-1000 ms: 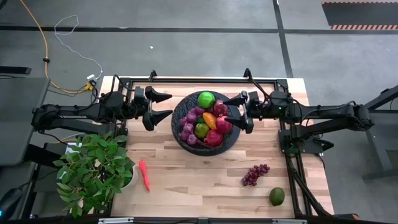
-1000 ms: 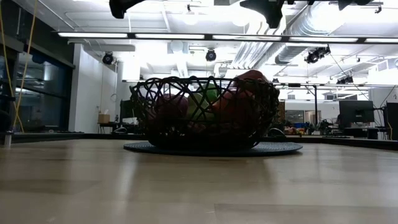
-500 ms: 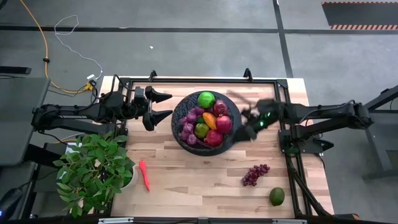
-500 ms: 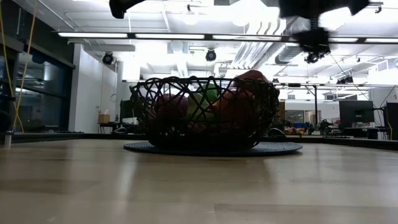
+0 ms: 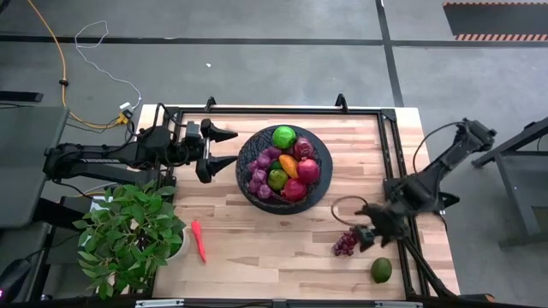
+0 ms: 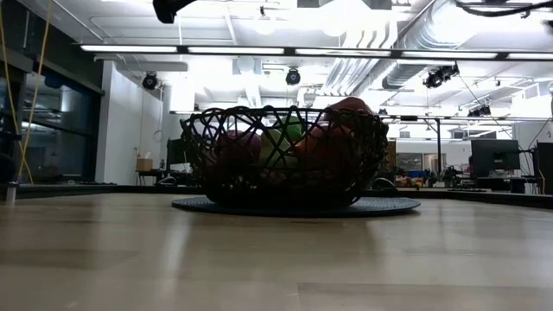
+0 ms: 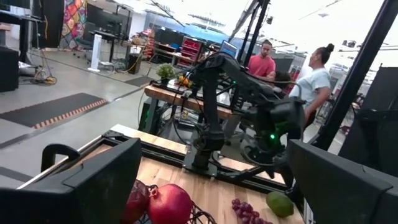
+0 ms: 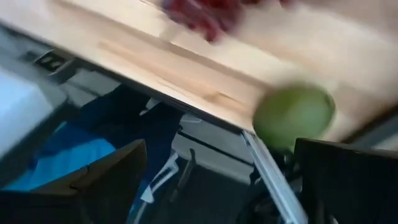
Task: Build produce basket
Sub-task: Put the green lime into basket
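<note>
The black mesh basket (image 5: 245,151) (image 6: 285,160) rests on its base at the table's far middle. It holds a green round fruit (image 5: 283,136), red fruits (image 5: 308,171), an orange mango (image 5: 288,164) and purple grapes (image 5: 259,174). A grape bunch (image 5: 345,243) (image 8: 205,15) and a green fruit (image 5: 381,270) (image 8: 293,117) lie on the table near its near right corner. A slim red pepper (image 5: 199,240) lies near left. My right gripper (image 5: 364,229) (image 8: 221,149) is open and hovers just right of the loose grape bunch. My left gripper (image 5: 229,145) (image 7: 214,162) waits open, left of the basket.
A leafy potted plant (image 5: 128,235) stands at the near left corner beside the pepper. A black frame rail (image 5: 274,109) runs along the table's far and right sides. Two people (image 7: 314,78) stand in the room beyond the table. Bare wood lies between the pepper and the grapes.
My right gripper has swung away from the basket's right rim, toward the table's near right corner, and now hovers by the loose grape bunch. It has turned about on the way. The basket, the produce and my left arm have kept still.
</note>
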Available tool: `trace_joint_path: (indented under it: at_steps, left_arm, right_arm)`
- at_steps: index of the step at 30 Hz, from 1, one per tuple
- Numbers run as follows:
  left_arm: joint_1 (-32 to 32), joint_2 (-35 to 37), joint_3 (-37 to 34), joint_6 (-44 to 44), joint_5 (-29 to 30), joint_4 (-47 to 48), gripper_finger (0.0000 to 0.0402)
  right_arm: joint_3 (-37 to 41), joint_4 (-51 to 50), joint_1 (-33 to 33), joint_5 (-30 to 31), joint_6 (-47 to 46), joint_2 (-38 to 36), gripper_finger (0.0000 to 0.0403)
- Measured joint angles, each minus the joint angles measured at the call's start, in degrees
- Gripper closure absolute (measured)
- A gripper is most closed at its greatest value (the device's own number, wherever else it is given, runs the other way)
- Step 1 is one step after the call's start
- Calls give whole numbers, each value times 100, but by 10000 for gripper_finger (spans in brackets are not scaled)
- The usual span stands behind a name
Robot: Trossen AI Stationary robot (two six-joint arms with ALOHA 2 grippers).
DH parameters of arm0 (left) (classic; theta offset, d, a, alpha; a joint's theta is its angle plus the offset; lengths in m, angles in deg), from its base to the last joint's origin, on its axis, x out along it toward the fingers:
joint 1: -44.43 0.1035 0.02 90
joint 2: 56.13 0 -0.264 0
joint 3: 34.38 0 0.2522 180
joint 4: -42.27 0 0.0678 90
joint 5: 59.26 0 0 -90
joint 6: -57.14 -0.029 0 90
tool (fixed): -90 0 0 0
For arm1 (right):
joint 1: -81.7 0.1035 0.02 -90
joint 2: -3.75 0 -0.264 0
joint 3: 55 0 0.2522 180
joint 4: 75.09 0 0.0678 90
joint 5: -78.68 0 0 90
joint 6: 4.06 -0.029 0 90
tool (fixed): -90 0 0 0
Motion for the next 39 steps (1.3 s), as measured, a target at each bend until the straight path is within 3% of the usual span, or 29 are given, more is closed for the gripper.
trace_joint_path:
  at_steps: [4,7,18,26,39]
  left_arm:
    - [2,0,0,0,-67,0,13]
    - [0,0,0,-2,-185,0,13]
    - [0,0,0,0,-192,42,13]
    - [0,1,0,0,-184,70,13]
    - [0,0,0,0,-144,70,13]
  right_arm:
    - [0,147,621,-104,-1304,358,11]
    - [0,147,807,-441,-1464,746,11]
    - [-2,555,831,-1069,-1465,2006,11]
    - [-3,924,831,-1102,-1411,2766,11]
    - [-4,939,831,-1139,-1151,3139,19]
